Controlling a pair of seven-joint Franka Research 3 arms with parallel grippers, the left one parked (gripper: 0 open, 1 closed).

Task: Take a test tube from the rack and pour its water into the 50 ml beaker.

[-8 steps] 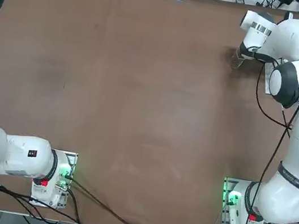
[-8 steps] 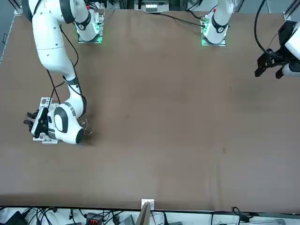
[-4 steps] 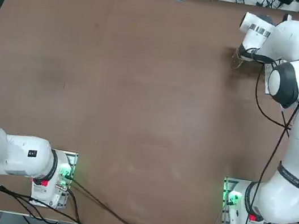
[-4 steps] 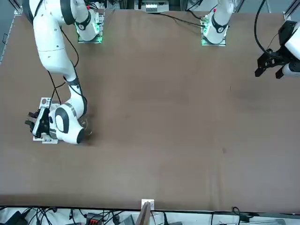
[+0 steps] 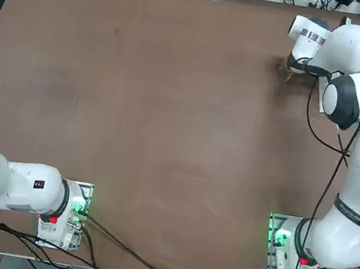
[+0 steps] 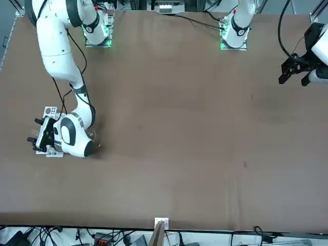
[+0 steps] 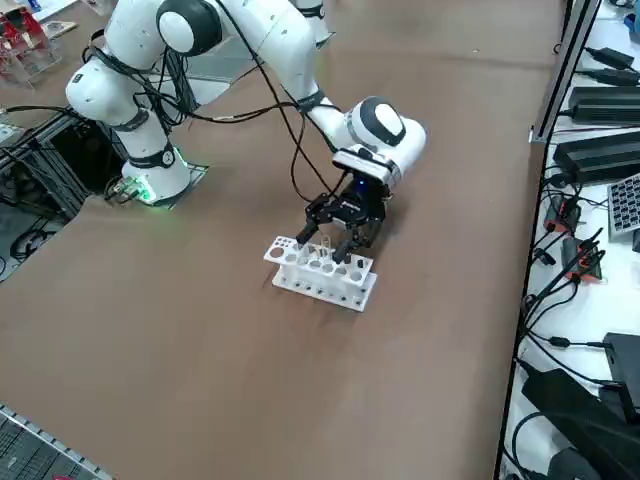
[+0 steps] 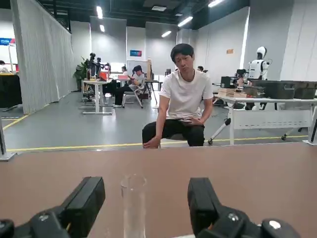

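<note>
My right gripper (image 7: 335, 243) hangs open over the white rack (image 7: 318, 279), which stands near the table's far right part in the top view. One black finger is on each side of a clear test tube (image 8: 132, 207) that stands upright in a rack hole, with a gap at both fingers (image 8: 82, 203). In the front view the gripper (image 6: 37, 131) sits above the rack (image 6: 49, 110). A faint clear glass rim, likely the 50 ml beaker (image 6: 94, 139), shows beside the wrist. I cannot make out the water.
A seated person (image 8: 182, 106) faces the table from beyond its far edge. Cables and power bricks (image 7: 600, 100) lie along another edge. The wide brown tabletop (image 5: 169, 119) stretches left of the rack.
The gripper's fingers have spread apart off the test tube, which stays standing in the rack. The wrist has shifted only slightly.
</note>
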